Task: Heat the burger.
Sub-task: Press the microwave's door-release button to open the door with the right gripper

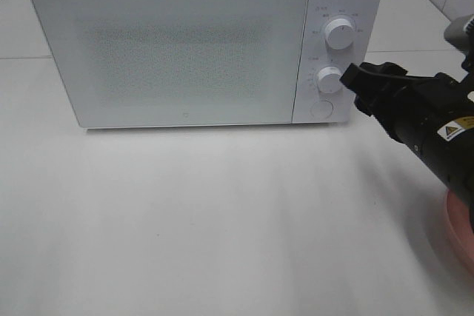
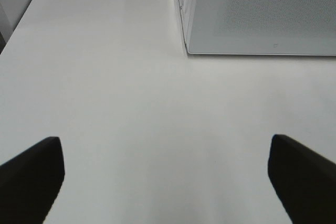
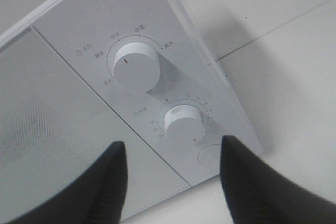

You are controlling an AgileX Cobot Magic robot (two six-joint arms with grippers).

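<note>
The burger is out of view. The white microwave (image 1: 185, 42) stands at the back of the table with its door shut. My right gripper (image 1: 351, 79) is up against the control panel at the lower knob (image 3: 182, 120). Its jaws stand apart on either side of the knob, and I see no contact with it, so it is open. In the wrist view, my right gripper (image 3: 170, 148) frames the knob between its two dark fingers. My left gripper (image 2: 164, 139) hovers open over bare table in front of the microwave's left corner, holding nothing.
Above the lower knob is the upper knob (image 1: 339, 32), and below it a round button (image 1: 321, 109). A pink plate (image 1: 458, 231) shows at the right edge, partly under my right arm. White tabletop (image 1: 222, 220) stretches in front of the microwave.
</note>
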